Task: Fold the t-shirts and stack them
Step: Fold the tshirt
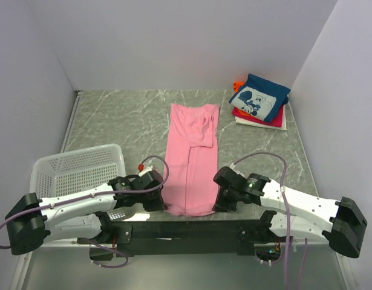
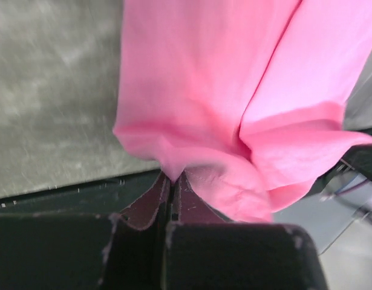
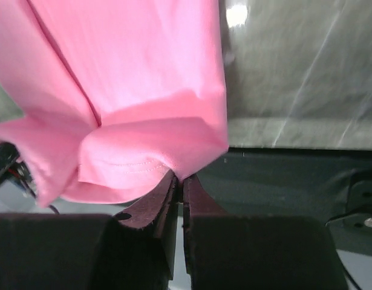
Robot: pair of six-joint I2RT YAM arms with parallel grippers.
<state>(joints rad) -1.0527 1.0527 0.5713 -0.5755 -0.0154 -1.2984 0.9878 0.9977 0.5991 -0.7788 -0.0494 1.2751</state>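
top view: the pink t-shirt (image 1: 192, 157) lay lengthwise mid-frame on the tabletop (image 1: 125, 115), with folded tees (image 1: 259, 103) stacked at upper right.
left wrist: the left fingers (image 2: 146, 208) were clamped on its hem at lower centre.
right wrist: the right fingers (image 3: 150, 208) likewise pinched the hem at lower centre.

Grey marbled table (image 1: 131, 118) enclosed by plain pale walls (image 1: 186, 36).

Left arm (image 1: 77, 202) and right arm (image 1: 294, 203) reach inward (low), jaws pinched together.
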